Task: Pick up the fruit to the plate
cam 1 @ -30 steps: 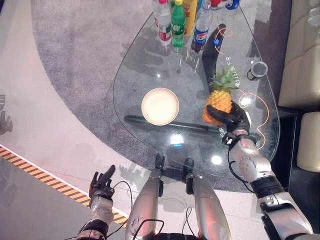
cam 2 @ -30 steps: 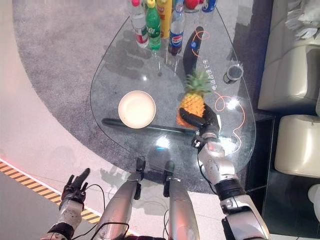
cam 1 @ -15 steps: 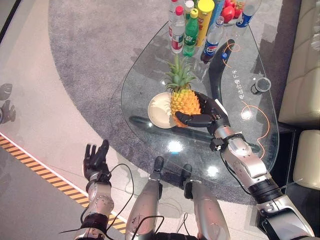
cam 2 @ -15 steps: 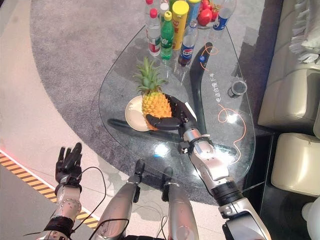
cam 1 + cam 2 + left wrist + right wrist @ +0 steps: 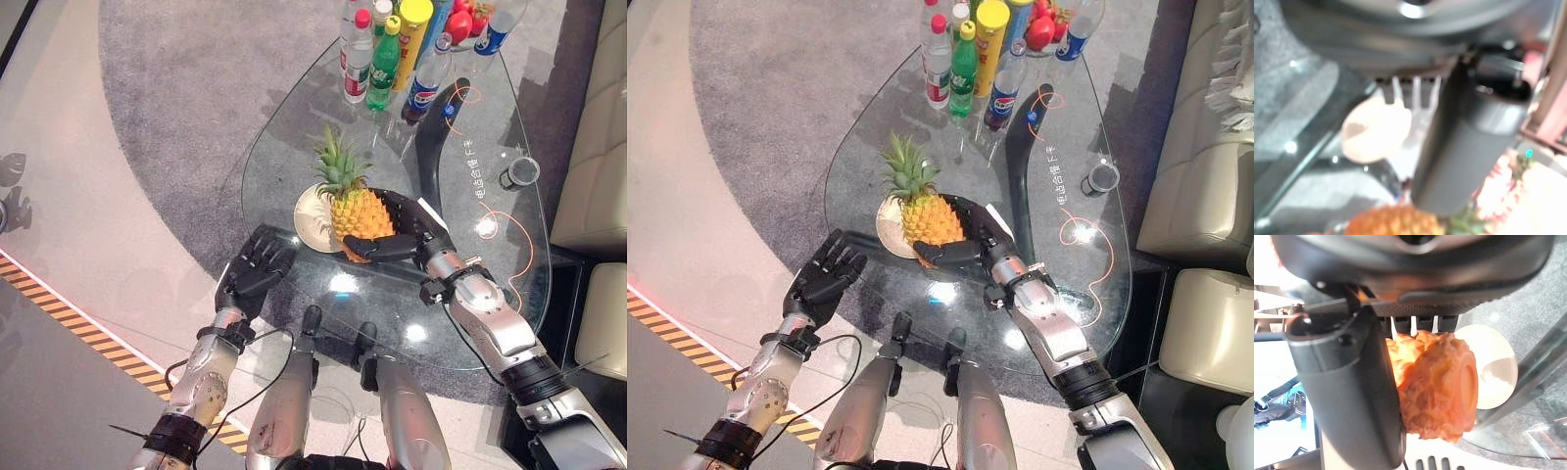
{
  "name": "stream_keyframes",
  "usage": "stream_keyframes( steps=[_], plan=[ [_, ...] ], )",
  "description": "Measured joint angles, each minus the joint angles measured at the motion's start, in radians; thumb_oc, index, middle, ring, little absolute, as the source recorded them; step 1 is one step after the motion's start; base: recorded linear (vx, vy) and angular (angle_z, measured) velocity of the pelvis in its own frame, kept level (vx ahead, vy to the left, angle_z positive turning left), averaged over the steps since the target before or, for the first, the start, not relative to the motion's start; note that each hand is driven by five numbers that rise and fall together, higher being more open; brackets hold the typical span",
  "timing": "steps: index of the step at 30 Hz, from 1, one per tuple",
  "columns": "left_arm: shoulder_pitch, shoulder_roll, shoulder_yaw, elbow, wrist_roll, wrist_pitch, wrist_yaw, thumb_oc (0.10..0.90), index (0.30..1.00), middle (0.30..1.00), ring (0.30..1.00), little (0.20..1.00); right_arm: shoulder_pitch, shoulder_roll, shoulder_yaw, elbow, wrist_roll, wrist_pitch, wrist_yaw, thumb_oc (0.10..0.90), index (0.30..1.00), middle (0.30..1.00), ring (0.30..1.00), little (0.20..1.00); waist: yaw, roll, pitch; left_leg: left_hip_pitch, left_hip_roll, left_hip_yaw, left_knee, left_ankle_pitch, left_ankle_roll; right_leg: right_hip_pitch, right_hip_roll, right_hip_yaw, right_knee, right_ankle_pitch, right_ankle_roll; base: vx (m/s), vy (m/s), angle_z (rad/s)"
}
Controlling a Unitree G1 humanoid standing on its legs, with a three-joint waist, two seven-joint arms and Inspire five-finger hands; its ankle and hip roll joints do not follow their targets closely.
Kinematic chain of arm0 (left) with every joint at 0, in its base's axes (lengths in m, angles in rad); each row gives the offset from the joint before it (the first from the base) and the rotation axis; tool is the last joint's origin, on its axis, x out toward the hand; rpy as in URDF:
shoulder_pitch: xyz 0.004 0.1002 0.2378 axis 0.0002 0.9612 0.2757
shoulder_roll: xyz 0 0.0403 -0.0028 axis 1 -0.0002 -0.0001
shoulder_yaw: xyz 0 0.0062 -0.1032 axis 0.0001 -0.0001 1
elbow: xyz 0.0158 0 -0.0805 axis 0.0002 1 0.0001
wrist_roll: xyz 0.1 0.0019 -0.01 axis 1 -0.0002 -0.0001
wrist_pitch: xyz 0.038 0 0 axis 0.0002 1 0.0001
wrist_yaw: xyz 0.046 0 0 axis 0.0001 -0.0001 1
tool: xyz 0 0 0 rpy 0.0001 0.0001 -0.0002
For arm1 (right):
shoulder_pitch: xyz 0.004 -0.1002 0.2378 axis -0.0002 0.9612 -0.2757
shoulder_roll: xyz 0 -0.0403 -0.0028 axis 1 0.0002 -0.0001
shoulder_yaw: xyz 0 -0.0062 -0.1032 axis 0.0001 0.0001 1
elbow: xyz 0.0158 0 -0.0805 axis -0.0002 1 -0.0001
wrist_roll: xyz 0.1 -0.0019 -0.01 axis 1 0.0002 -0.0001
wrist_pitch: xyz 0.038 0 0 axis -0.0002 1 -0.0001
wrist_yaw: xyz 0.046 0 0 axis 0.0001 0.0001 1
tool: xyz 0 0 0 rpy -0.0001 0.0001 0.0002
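A pineapple (image 5: 358, 211) with a green crown is held tipped in the air over the near right rim of the cream plate (image 5: 311, 213) on the glass table (image 5: 284, 147). My right hand (image 5: 405, 235) is shut on its orange body, fingers behind it and thumb across its front; the right wrist view shows the pineapple (image 5: 1442, 387) against the hand with the plate (image 5: 1496, 369) past it. My left hand (image 5: 255, 271) hovers open at the table's near left edge, fingers spread, apart from the fruit. In the left wrist view the plate (image 5: 1376, 129) and pineapple (image 5: 1393, 223) lie ahead.
Several bottles (image 5: 377, 59) and a yellow can (image 5: 411, 39) stand at the table's far end beside red fruit (image 5: 458, 22). A small dark cup (image 5: 519, 172) sits at the right edge. Cream sofas (image 5: 598, 166) border the right side. Grey carpet lies under the table.
My right hand has carried the pineapple a little nearer, over the plate's rim. My left hand has risen from beside the leg to the table's near left edge.
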Motion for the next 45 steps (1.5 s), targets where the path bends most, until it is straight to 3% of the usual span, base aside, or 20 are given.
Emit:
stream_keyframes(
  steps=[8,15,22,31,45],
  plan=[
    [-0.001,0.068,-0.024,-0.065,-0.016,0.018,0.003,0.800,0.900,0.900,0.900,0.900,0.002,-0.030,0.080,-0.001,-0.007,0.000,0.073,0.100,0.300,0.300,0.300,0.200,0.003,0.000,0.000,0.000,-0.001,-0.007,-0.004,0.000,0.000,0.003,-0.004,-0.014,0.001,0.001,-0.001,0.00,-0.004,0.04],
    [-0.015,0.073,-0.028,-0.105,-0.101,0.018,0.006,0.800,0.900,0.900,0.900,0.900,0.003,-0.055,0.139,-0.005,-0.008,0.000,0.125,0.100,0.300,0.300,0.300,0.200,0.003,0.000,0.000,0.000,-0.005,-0.008,-0.004,0.000,0.000,0.003,-0.007,-0.014,0.002,-0.001,0.001,0.00,0.000,0.00],
    [-0.028,0.061,-0.033,-0.153,-0.168,0.034,0.004,0.800,0.900,0.900,0.900,0.900,-0.004,-0.049,0.165,-0.040,-0.008,0.000,0.129,0.100,0.300,0.300,0.300,0.200,0.002,-0.002,0.001,-0.001,-0.005,-0.009,-0.005,0.000,0.000,0.003,-0.008,-0.015,0.002,-0.002,0.002,0.00,0.000,0.00],
    [-0.043,0.063,-0.074,-0.154,-0.206,0.148,-0.061,0.800,0.900,0.900,0.900,0.900,-0.022,-0.049,0.177,-0.040,-0.008,0.000,0.127,0.100,0.300,0.300,0.300,0.200,0.002,-0.004,0.002,-0.002,-0.011,-0.009,-0.007,0.000,0.000,0.003,-0.013,-0.015,0.001,-0.003,0.005,-0.01,0.034,0.01],
    [-0.046,0.085,-0.074,-0.154,-0.220,0.163,-0.076,0.800,0.900,0.900,0.900,0.900,-0.023,-0.044,0.193,-0.040,-0.008,0.000,0.125,0.100,0.300,0.300,0.300,0.200,0.001,-0.004,0.002,0.002,-0.012,-0.009,-0.021,0.005,0.005,0.003,-0.015,-0.015,-0.001,-0.003,0.005,-0.01,0.036,0.00]
  ],
)
